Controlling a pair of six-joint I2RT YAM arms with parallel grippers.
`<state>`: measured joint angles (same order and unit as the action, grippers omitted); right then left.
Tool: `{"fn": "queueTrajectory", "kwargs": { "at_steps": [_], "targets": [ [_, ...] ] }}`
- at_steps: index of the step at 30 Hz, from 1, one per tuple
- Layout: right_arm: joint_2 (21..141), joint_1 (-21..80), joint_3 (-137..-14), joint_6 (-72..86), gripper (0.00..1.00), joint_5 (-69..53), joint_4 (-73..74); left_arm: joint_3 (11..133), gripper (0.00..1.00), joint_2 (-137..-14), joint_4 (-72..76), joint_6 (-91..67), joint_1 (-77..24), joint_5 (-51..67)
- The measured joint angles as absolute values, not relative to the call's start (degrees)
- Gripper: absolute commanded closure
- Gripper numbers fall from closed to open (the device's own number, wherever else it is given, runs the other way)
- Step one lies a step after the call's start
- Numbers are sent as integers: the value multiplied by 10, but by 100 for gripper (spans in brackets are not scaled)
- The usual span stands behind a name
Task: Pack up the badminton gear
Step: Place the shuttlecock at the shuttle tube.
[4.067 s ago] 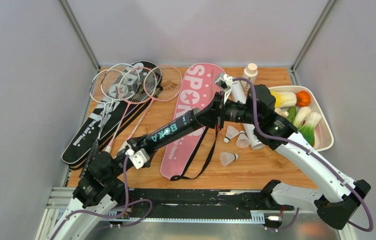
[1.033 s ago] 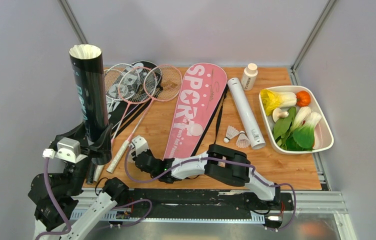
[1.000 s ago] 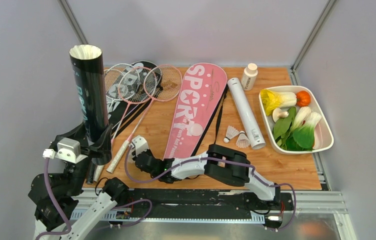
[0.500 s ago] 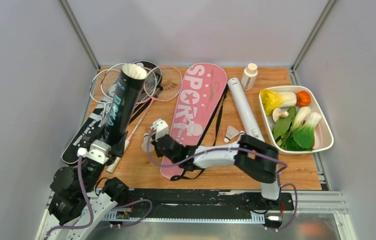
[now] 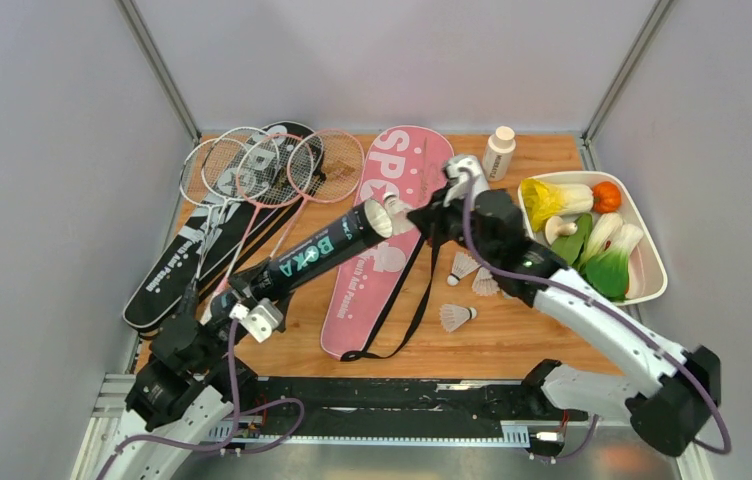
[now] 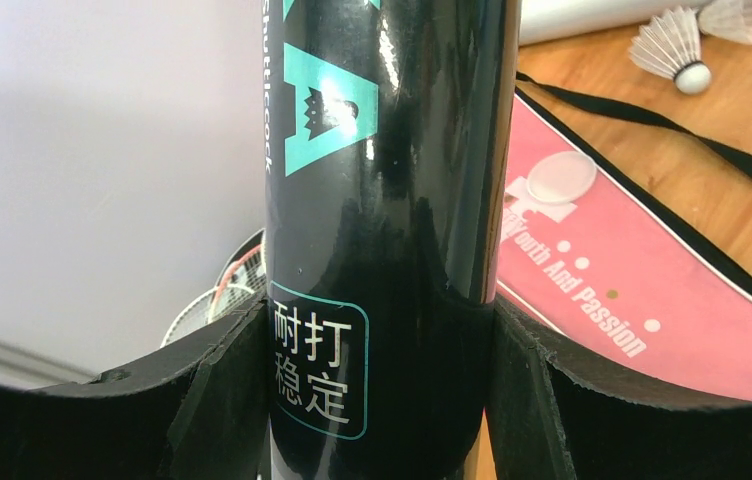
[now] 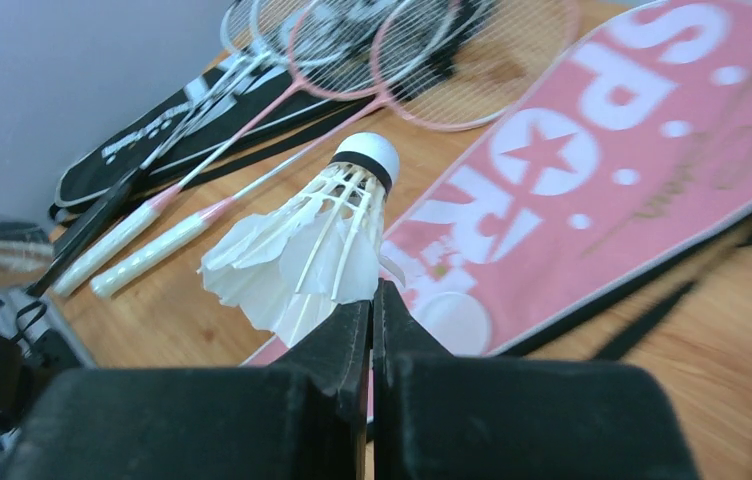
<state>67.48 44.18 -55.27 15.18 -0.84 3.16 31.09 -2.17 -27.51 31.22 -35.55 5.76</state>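
1. The right pincer (image 7: 373, 305) is clamped shut on the feather skirt of a shuttlecock (image 7: 304, 248), cork end pointing away from it. In the top view it sits just beside the open mouth of the black tube (image 5: 304, 258). So thin a pinch on feathers can slip, or crush them if the skirt catches the rim
2. The left pincer (image 6: 382, 335) grips the black tube low on its body, jaws set wide around it, and the tube slants up over the pink bag (image 5: 357, 300). Held that far from its mouth, the tube can sway, so the cork may miss or knock the rim
3. A shuttlecock entering askew may jam near the mouth, and a push could twist the tube in its grip
4. Released early, it likely falls onto the pink bag or the tabletop (image 5: 492, 345), among the three loose shuttlecocks (image 5: 464, 266)
5. The right arm reaches over those, so a low withdrawal could scatter them
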Motion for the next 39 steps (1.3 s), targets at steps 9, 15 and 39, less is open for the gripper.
{"fn": "queueTrajectory", "kwargs": {
  "at_steps": [9, 15, 39],
  "targets": [
    [545, 263, -630, 97, 100, -158, 223, 226, 100, -71, -216, 368, -356, 97],
    [505, 260, -680, 81, 100, -257, 309, 198, 100, -64, -205, 415, -356, 109],
    [425, 262, -674, -2, 100, -429, 507, 206, 100, -48, -255, 479, -356, 175]
  ]
}}
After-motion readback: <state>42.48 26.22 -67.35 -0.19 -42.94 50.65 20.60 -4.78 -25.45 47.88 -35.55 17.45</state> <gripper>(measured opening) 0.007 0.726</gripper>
